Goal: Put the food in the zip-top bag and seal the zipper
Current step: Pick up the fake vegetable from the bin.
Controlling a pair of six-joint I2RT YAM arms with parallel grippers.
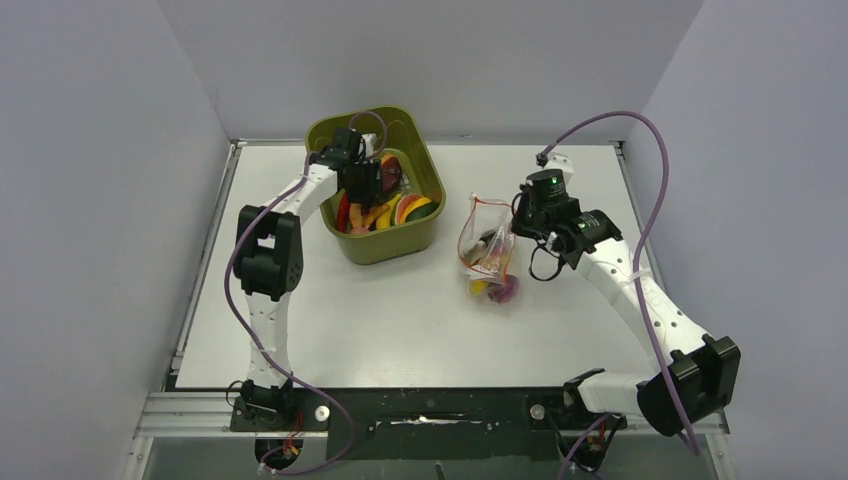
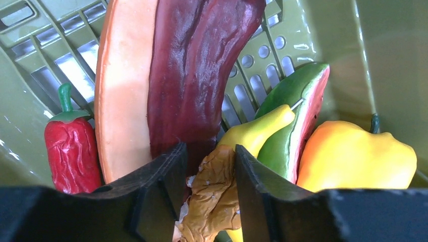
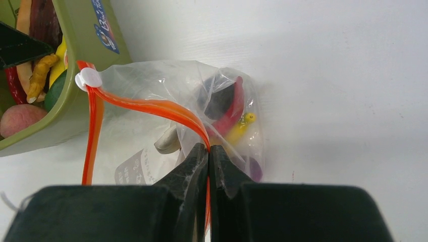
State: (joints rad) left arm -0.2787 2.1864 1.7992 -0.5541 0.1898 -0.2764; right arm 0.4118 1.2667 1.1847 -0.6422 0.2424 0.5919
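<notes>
The left gripper [image 2: 210, 151] is down inside the olive-green bin [image 2: 45, 50]. Its jaws stand partway apart with a crinkled brown toy piece [image 2: 214, 191] between them. The piece sits against the fingers [image 2: 161, 176], but I can't tell whether it is actually pinched. Just past the fingertips lie a yellow banana [image 2: 257, 132] and a watermelon slice [image 2: 305, 108], with a yellow-orange pepper [image 2: 353, 156] further out on that side. Straight ahead, a long maroon piece [image 2: 197, 65] lies against a pale orange slab [image 2: 123, 91]. A red chilli [image 2: 70, 146] sits out beyond the other finger.

The right gripper [image 3: 208, 147] is clamped tight on the zipper [image 3: 146, 106], at one lip of the zip-top bag [image 3: 151, 80], whose mouth gapes open. From the fingertips the red-orange strip runs ahead to a white slider [image 3: 88, 78], close by the bin wall. Just beyond the grip, inside the bag, a red pepper [image 3: 233, 108], a yellow piece [image 3: 241, 125], a dark piece [image 3: 218, 101] and something purple [image 3: 255, 169] are bunched together above the white table [image 3: 328, 75].
</notes>
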